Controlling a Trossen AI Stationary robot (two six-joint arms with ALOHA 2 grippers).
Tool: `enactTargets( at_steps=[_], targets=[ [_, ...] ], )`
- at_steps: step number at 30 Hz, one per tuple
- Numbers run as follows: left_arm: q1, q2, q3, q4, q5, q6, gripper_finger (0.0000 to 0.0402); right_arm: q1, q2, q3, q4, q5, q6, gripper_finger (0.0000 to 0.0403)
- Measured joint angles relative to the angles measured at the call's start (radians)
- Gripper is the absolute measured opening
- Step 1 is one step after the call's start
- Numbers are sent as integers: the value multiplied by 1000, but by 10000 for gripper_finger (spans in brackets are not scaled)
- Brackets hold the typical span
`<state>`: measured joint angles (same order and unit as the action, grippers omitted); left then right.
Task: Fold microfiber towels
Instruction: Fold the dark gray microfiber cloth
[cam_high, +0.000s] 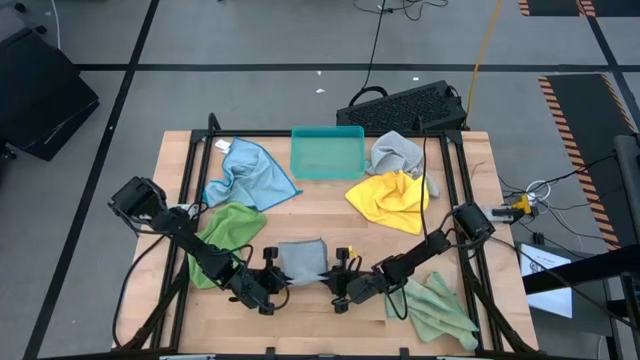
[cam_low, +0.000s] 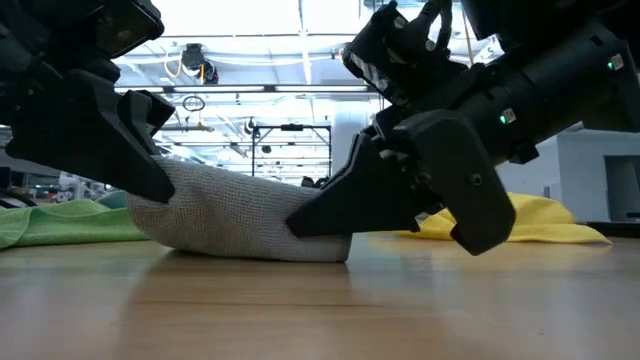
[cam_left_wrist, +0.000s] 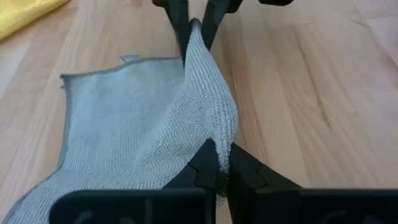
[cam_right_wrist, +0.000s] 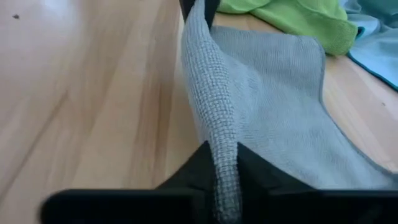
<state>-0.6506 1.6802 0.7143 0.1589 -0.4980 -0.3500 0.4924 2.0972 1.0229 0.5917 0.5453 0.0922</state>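
A grey towel (cam_high: 301, 259) is held between both grippers at the near middle of the wooden table (cam_high: 330, 215), its near edge pulled taut and lifted into a ridge while the rest lies flat on the wood. The left gripper (cam_high: 272, 281) is clamped on one near corner of the cloth, the right gripper (cam_high: 340, 283) on the other; in each wrist view the fabric is pinched tight between that arm's two dark fingers and runs straight across to the opposite gripper's closed jaws. In the low view, the cloth is seen bunched in a low mound between the two grippers, its underside touching the table.

A green towel (cam_high: 228, 237) lies just beside the left arm, and a light blue towel (cam_high: 247, 176) is spread farther back on the same side. A teal tray (cam_high: 327, 153) stands at the far middle of the table. A second grey towel (cam_high: 394, 152) is crumpled just beside it, touching a yellow towel (cam_high: 390, 199) in front. Another green towel (cam_high: 438, 309) is folded loosely at the near right corner.
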Motion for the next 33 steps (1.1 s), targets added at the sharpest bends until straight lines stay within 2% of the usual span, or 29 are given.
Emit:
enactTargets(
  at_steps=[3, 8, 18, 23, 28, 33],
  targets=[
    [-2, 0, 0, -5, 1, -3, 9, 11, -8, 0, 8, 0, 1, 9],
    [-17, 0, 0, -1, 0, -14, 12, 24, -37, 0, 12, -21, 11, 36],
    [-26, 0, 0, -16, 0, -47, 7, 53, -42, 0, 0, -21, -23, 157],
    [-26, 0, 0, -17, 0, -52, 17, 70, -42, 0, -2, 14, -17, 200],
    [-26, 0, 0, -17, 0, -56, 6, 89, -42, 0, -5, 64, -23, 216],
    [-26, 0, 0, -16, 0, -93, 16, 111, -42, 0, -17, 84, 14, 217]
  ],
)
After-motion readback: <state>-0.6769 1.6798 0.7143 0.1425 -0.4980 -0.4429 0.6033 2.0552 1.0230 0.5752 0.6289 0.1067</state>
